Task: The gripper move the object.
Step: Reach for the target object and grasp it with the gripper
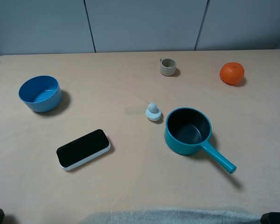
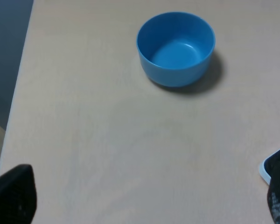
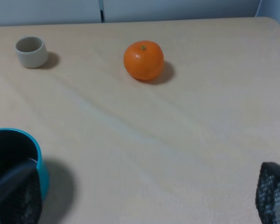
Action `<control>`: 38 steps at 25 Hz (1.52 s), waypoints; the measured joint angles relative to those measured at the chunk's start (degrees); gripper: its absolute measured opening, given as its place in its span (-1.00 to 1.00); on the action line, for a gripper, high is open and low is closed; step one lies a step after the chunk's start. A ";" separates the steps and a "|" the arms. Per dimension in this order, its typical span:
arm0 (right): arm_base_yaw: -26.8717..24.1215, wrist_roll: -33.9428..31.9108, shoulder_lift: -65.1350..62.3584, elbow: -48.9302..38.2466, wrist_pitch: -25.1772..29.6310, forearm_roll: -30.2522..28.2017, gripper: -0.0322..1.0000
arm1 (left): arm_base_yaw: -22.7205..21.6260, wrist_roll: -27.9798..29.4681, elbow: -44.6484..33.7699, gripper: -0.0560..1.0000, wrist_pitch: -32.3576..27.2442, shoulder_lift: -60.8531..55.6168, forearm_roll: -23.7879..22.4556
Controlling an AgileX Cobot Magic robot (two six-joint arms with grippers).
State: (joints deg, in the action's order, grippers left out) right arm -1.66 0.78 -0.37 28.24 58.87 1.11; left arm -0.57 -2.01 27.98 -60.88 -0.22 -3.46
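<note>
I'm seeing bare surface (image 1: 140,186) along the lower middle, teal saucepan (image 1: 188,130) sitting empty right of centre, blue bowl (image 1: 39,93) empty at left, left gripper (image 2: 144,200) and right gripper (image 3: 144,198) gaping wide

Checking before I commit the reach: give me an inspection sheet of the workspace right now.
Surface: beige table, no spill seen.
Job's things: teal saucepan upright, empty, untouched, handle pointing near-right.
Clutter: blue bowl, black slab device, small white figure close beside the saucepan, beige cup, orange.
Grippers: left gripper and right gripper open, fingers holding nothing.
Cables: nothing seen.
Surroundings: grey panelled wall behind.
</note>
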 joint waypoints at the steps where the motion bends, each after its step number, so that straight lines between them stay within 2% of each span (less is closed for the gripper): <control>1: 0.00 0.00 0.00 0.00 0.00 0.00 0.40 | 0.00 0.00 0.00 0.98 0.00 0.00 0.00; 31: 0.00 0.00 0.00 0.00 0.00 0.05 0.40 | 0.00 0.00 0.00 0.98 0.00 0.00 0.00; 38: 0.00 0.98 9.33 3.21 0.00 2.49 0.40 | 0.00 0.00 0.00 0.98 0.00 0.00 0.00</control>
State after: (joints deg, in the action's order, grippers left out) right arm -1.66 1.76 8.95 31.44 58.87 3.60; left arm -0.57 -2.01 27.98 -60.88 -0.22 -3.46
